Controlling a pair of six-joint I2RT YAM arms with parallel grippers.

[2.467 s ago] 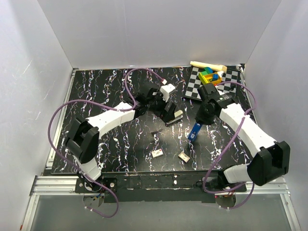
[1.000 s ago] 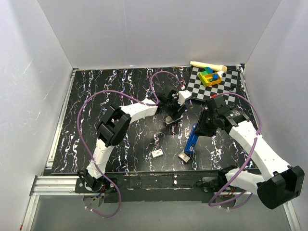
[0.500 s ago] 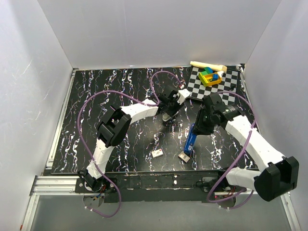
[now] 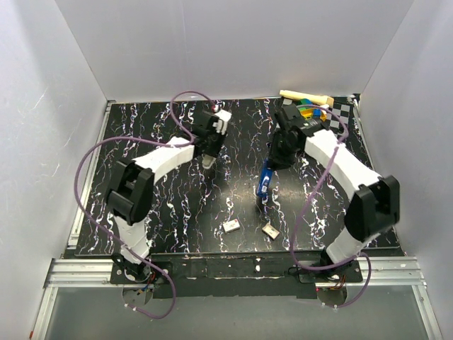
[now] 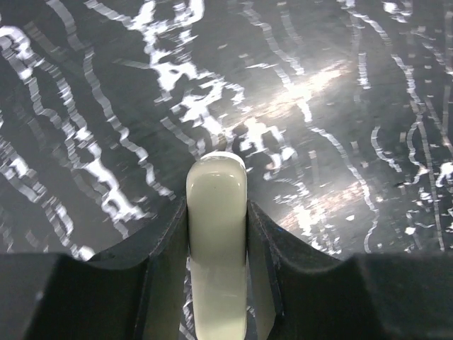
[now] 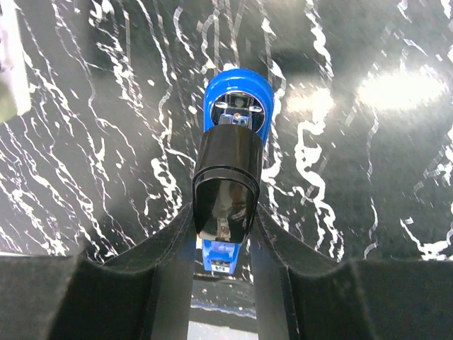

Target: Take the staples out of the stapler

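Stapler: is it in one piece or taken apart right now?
Apart: the left hand grips the beige cover, the right hand grips the blue body, far from it.

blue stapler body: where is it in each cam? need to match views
Top external: blue stapler body right of centre, held by the right gripper.
Left wrist: not in it; only the beige-grey cover shows.
Right wrist: centre, between the fingers, its black part nearest the camera.
Shared landmark: the black white-veined table, in all three.
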